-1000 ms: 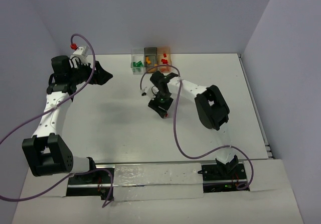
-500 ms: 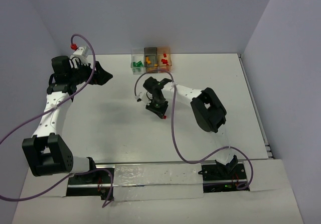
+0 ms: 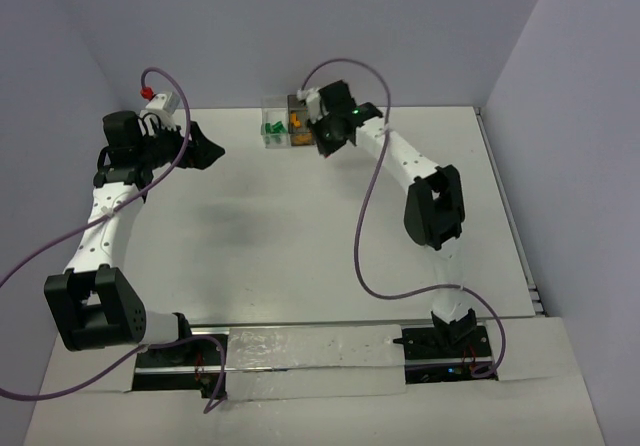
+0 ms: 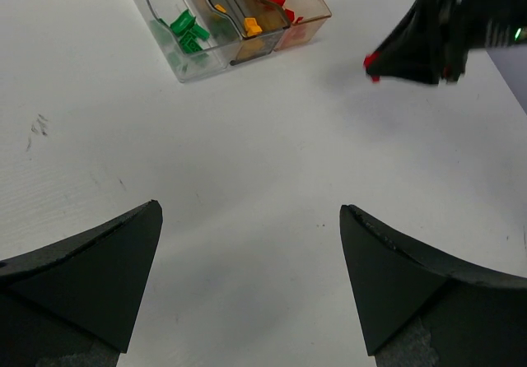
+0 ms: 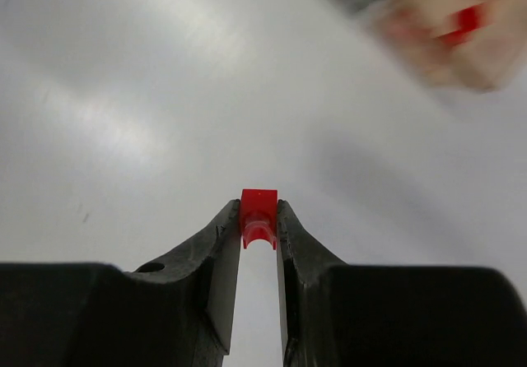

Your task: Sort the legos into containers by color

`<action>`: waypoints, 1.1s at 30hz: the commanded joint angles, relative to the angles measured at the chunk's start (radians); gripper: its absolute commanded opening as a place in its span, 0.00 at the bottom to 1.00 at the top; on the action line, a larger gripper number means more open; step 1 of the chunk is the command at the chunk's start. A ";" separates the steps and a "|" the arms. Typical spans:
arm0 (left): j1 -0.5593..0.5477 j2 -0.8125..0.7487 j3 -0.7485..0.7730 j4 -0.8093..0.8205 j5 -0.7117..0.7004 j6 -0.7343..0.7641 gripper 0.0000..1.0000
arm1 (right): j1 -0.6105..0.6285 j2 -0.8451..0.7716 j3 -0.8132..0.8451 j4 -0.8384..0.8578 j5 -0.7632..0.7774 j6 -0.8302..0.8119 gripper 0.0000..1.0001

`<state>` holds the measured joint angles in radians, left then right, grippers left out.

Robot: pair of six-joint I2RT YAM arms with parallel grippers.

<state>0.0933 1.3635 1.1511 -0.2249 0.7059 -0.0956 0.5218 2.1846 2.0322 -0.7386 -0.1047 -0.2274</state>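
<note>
The right fingers (image 5: 224, 248) are clenched on a tiny red plastic brick (image 5: 258, 217), pinched at their very tips and held off the white worktop (image 4: 247, 161). In the right wrist view the orange-tinted see-through box (image 4: 298, 13), which has red bricks in it, lies ahead and to the upper right of those fingers, though it is blurred there. In the left wrist view the brick hangs near that box, off to one side, apart from it and not over its opening. By my judgement the carry has to go on that way until the brick is above the opening.

The box's long axis runs away from the arms' bases. Touching it is a smoky dark grey box (image 4: 239, 25) with orange-yellow bricks, and beyond that a clear box (image 4: 177, 34) with green ones.

The left fingers (image 4: 90, 276) are spread wide with nothing between them, well apart from the orange-tinted box. The right arm is far nearer.

No brand, label or writing can be read.
</note>
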 commanded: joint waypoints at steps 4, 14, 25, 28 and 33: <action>-0.003 0.014 0.030 0.082 -0.011 -0.050 0.99 | -0.145 0.114 0.194 0.309 0.052 0.284 0.00; -0.003 0.050 0.061 0.077 -0.007 -0.056 0.99 | -0.199 0.284 0.248 0.618 -0.096 0.493 0.00; -0.004 0.080 0.072 0.072 -0.031 -0.060 0.99 | -0.178 0.345 0.298 0.638 0.025 0.477 0.05; -0.003 0.087 0.076 0.070 -0.035 -0.062 0.99 | -0.177 0.346 0.291 0.636 0.015 0.469 0.22; -0.003 0.095 0.091 0.053 -0.050 -0.061 0.99 | -0.177 0.331 0.287 0.628 -0.017 0.470 0.69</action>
<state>0.0933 1.4563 1.1828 -0.1906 0.6729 -0.1505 0.3389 2.5313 2.2841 -0.1493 -0.1170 0.2383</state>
